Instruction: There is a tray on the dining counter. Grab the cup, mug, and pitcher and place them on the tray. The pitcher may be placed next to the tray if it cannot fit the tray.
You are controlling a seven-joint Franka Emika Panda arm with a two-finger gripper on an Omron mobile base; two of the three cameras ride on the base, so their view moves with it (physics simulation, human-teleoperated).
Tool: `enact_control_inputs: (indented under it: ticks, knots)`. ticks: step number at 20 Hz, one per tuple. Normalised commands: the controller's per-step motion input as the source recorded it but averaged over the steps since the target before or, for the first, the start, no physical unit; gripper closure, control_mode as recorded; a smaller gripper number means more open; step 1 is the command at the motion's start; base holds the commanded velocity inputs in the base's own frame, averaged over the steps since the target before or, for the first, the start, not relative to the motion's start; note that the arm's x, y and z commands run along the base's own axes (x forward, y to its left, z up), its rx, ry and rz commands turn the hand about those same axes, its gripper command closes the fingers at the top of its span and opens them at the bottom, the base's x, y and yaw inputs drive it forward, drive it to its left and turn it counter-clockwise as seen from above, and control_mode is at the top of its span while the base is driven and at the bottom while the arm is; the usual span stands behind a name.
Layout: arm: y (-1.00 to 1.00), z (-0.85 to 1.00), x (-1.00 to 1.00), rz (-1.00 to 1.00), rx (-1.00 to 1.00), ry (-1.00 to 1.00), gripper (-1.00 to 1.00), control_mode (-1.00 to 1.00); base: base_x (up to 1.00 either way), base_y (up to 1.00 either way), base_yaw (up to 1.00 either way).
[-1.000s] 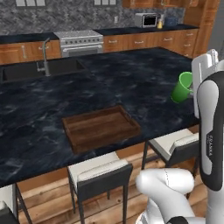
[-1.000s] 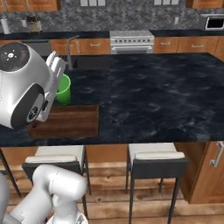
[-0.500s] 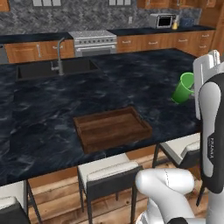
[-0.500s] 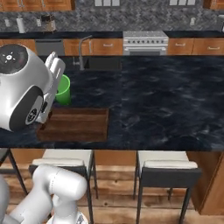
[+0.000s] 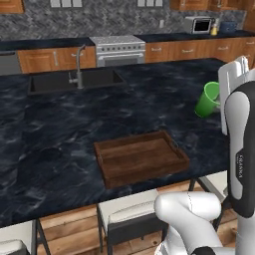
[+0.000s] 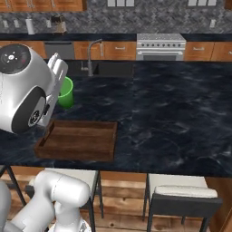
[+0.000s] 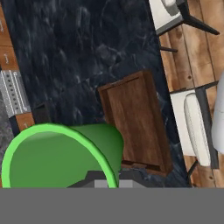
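My gripper is shut on a bright green cup, held tilted in the air above the dining counter. No handle shows on it. From the right base view the cup hangs just behind my white hand, above and behind the tray. The dark brown wooden tray lies empty near the counter's front edge, down and to the left of the cup. Looking along the hand, the cup's open rim fills the lower left, with the tray to its right. The mug and the pitcher are out of view.
A sink with a faucet is set into the far side of the counter. A steel stove stands against the back wall. White-seated stools line the counter's near edge. My own arm blocks the right side.
The whole picture has shifted to the right in both base views, so the base has turned left and moved forward. The cup has stayed in my shut gripper, and the tray now sits closer to the arm.
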Motion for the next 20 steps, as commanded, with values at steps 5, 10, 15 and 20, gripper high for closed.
enact_control_inputs:
  ticks: [5,10,15,20]
  knots:
    - [0.0,0.0,0.0,0.0,0.0,0.0,1.0,1.0,0.27,0.0,0.13]
    - [0.0,0.0,0.0,0.0,0.0,0.0,1.0,1.0,0.3,0.0,0.24]
    - [0.0,0.0,0.0,0.0,0.0,0.0,1.0,1.0,0.49,0.0,0.09]
    - [0.0,0.0,0.0,0.0,0.0,0.0,1.0,1.0,0.62,0.0,0.0]
